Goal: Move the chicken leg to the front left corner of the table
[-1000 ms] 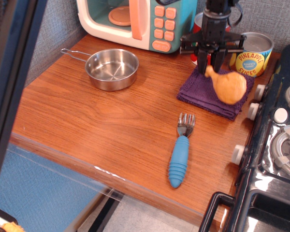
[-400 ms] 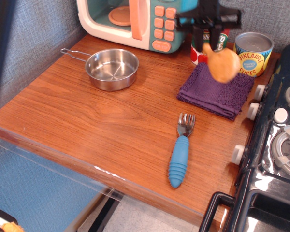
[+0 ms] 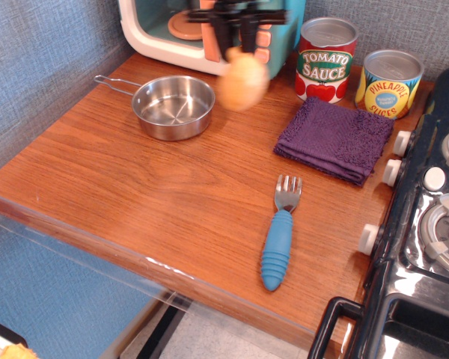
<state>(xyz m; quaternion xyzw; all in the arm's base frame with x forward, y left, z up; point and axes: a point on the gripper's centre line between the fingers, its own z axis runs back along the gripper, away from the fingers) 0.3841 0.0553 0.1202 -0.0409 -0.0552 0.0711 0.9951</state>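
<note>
The golden-orange chicken leg (image 3: 242, 81) hangs in the air, blurred by motion, above the back middle of the reddish-brown table (image 3: 135, 187). My gripper (image 3: 235, 46) is shut on its narrow bone end, with the bulbous body hanging below. It is just right of the steel pan and left of the purple cloth. The table's front left corner (image 3: 15, 198) is bare wood.
A steel pan (image 3: 173, 106) sits back left. A toy microwave (image 3: 209, 34) stands behind it. A purple cloth (image 3: 334, 138), a tomato sauce can (image 3: 325, 60) and a pineapple can (image 3: 389, 82) are back right. A blue-handled fork (image 3: 279, 235) lies front centre. The black stove (image 3: 426, 224) is on the right.
My gripper lifted the chicken leg off the purple cloth and carried it left, from in front of the cans to beside the pan.
</note>
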